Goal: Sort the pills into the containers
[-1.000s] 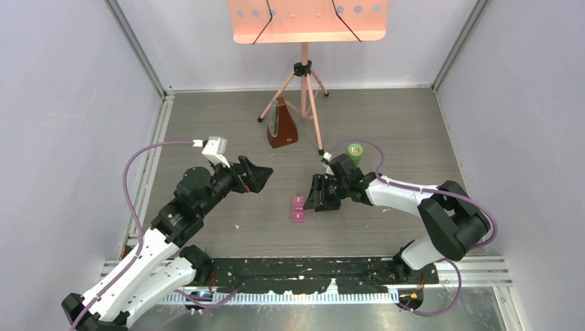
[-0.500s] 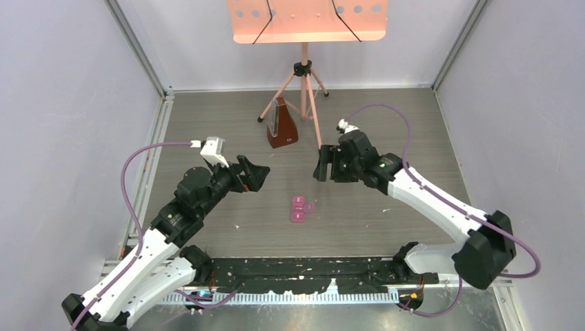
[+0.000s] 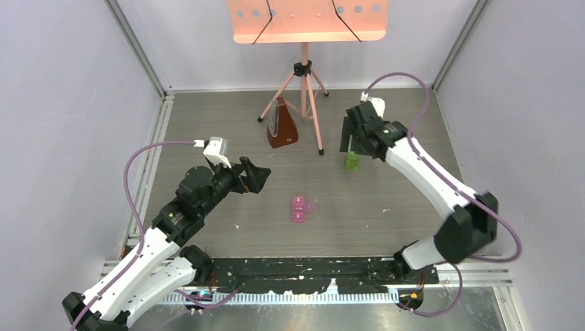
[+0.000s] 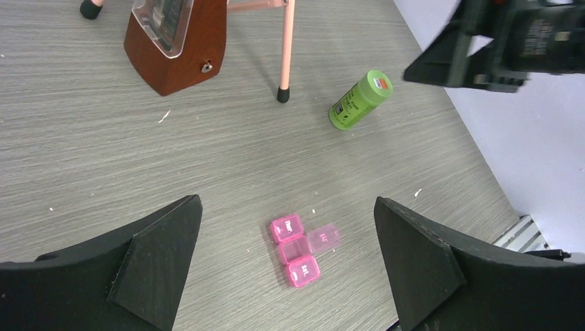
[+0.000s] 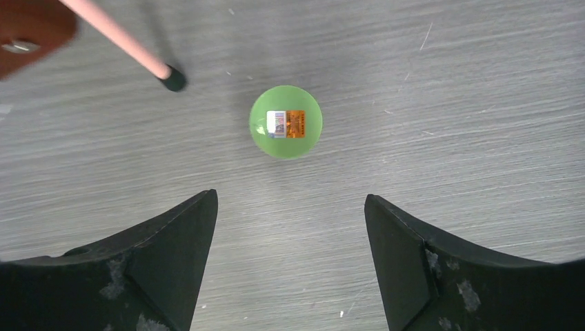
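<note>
1. The table (image 3: 207,117) is grey wood-grain, and everything below sits on it.
2. A music stand (image 3: 307,21) with a salmon-coloured desk stands at the far side on three thin legs.
3. My right gripper (image 3: 350,134) hangs over the far right part of the table and points down. Its fingers are spread wide with nothing between them (the wrist view makes this plain).
4. My left gripper (image 3: 259,176) hovers left of centre, well apart from the right one. Its jaws are also spread and hold nothing.
5. A brown metronome (image 3: 281,124) stands between two of the stand's legs.
6. A green bottle (image 5: 285,122) stands upright directly beneath the right gripper, not touched by either finger. Its cap carries an orange-and-white label.
7. The pink pill box (image 4: 296,249) lies near the table's middle, in front of the left gripper and well apart from the bottle. The middle lid (image 4: 323,238) of its three is flipped open to one side.
8. I cannot make out any pills in these views.
</note>
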You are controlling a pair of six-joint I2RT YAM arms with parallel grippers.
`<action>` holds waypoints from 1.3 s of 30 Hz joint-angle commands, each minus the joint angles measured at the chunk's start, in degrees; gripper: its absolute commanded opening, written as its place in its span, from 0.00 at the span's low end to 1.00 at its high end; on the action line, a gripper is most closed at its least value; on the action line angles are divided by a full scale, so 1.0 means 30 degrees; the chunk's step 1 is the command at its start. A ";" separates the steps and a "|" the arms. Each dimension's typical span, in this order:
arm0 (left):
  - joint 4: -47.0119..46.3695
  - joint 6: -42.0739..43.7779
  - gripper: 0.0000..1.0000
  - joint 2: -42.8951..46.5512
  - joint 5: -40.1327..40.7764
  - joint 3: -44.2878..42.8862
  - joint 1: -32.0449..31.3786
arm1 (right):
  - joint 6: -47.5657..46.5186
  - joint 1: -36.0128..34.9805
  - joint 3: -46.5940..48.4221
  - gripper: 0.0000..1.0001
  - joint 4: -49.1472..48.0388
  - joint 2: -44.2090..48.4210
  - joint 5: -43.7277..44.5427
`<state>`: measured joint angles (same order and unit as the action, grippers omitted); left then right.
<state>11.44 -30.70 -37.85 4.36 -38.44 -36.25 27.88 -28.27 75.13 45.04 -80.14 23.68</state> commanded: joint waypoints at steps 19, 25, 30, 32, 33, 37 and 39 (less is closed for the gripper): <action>0.0082 0.0424 0.99 -0.0228 -0.0092 -0.0820 0.0083 | -0.2044 0.2256 0.1912 0.69 -0.1533 -0.6720 -0.2956; -0.0015 0.0536 0.99 -0.0431 -0.0115 -0.0936 0.0075 | -0.2343 0.2442 0.2121 0.35 -0.1595 -0.6828 -0.3446; -0.1024 0.1720 0.99 -0.1411 -0.4111 -0.1174 0.0074 | -0.2799 0.2423 0.1926 0.27 -0.1291 -0.5879 -0.4651; -0.1063 0.2230 0.99 -0.2152 -0.5069 -0.1445 0.0089 | -0.2852 0.2407 0.1552 0.27 -0.1285 -0.4724 -0.6049; -0.1039 0.2575 0.99 -0.2726 -0.5311 -0.1689 0.0066 | -0.2835 0.2411 0.1364 0.27 -0.1466 -0.4357 -0.6693; -0.0859 0.3891 0.99 -0.4432 -0.5959 -0.2494 0.0058 | -0.2476 0.2174 0.0541 0.27 -0.2477 -0.2387 -1.2195; -0.0910 0.4830 0.99 -0.5234 -0.6374 -0.2883 0.0037 | -0.2215 0.1760 0.0504 0.27 -0.2737 -0.1662 -1.3581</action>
<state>11.38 -22.87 -50.41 -9.96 -43.11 -36.21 20.32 -21.28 76.44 41.39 -92.27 -2.28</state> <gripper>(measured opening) 0.993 0.585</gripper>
